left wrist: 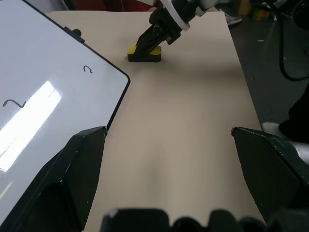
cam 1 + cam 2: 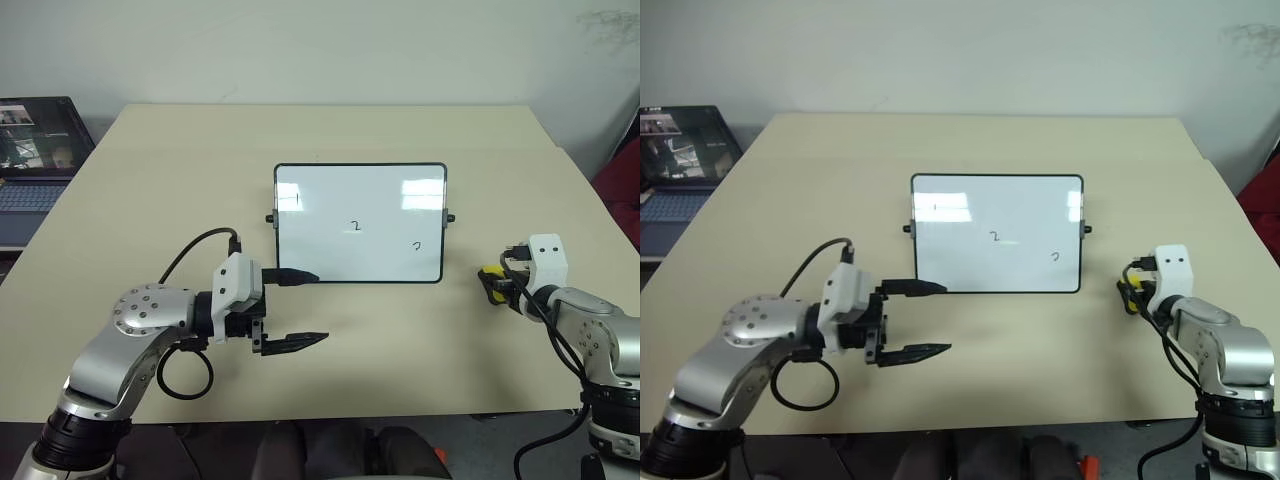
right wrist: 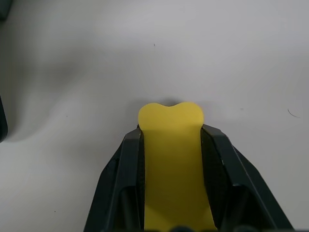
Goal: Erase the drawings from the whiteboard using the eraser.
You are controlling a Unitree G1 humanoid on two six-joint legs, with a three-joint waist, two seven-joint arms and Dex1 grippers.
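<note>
With the right end effector (image 3: pixel 170 159) clamped on the eraser (image 3: pixel 171 145) and the left end effector (image 2: pixel 300 310) apart, the whiteboard (image 2: pixel 360 225) lies to the eraser's left, its long axis crosswise.

This looks like an office or a lab room, though little of it shows. A broad beige table (image 2: pixel 330 140) stands against a plain pale wall (image 2: pixel 300 50). At about ten o'clock an open laptop (image 2: pixel 35 150) sits on a side surface. Loose black cables (image 1: pixel 289 43) trail over a dark floor beside the table.
</note>
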